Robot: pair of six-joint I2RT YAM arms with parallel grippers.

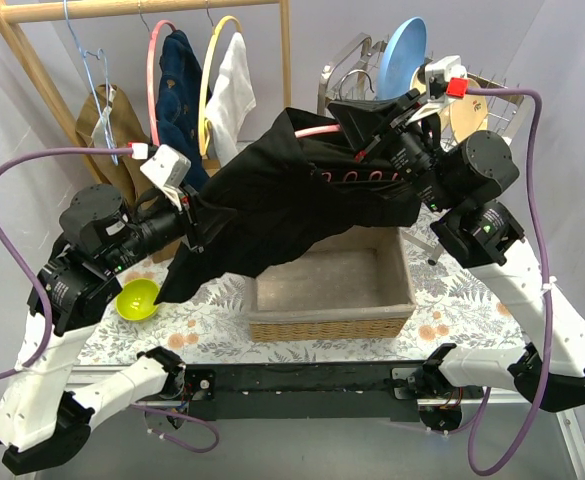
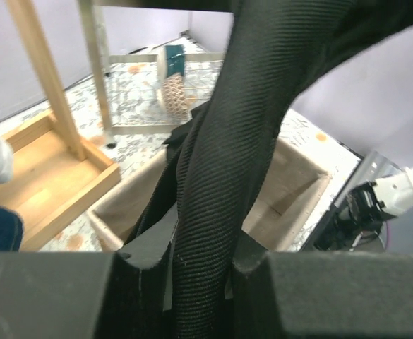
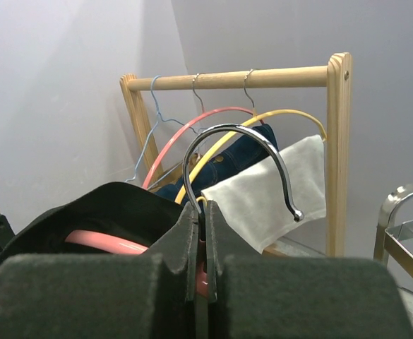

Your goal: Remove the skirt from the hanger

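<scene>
Black skirt point(image 1: 272, 200) stretched in mid-air between two robot arms, above a wicker basket point(image 1: 322, 322) on the flowered surface point(image 1: 217, 325). Right end effector point(image 3: 200, 212) is clamped tight on the neck of the pink hanger point(image 1: 317, 130), just under its metal hook point(image 3: 231, 127). Left end effector point(image 2: 199, 265) is nearly closed, pinching a thick fold of the skirt. Likely risks: the fold is bunched, so a pull could slide it out of the pinch. If the waistband catches on the hanger, that pull could instead twist the hanger out of the right hold.
</scene>
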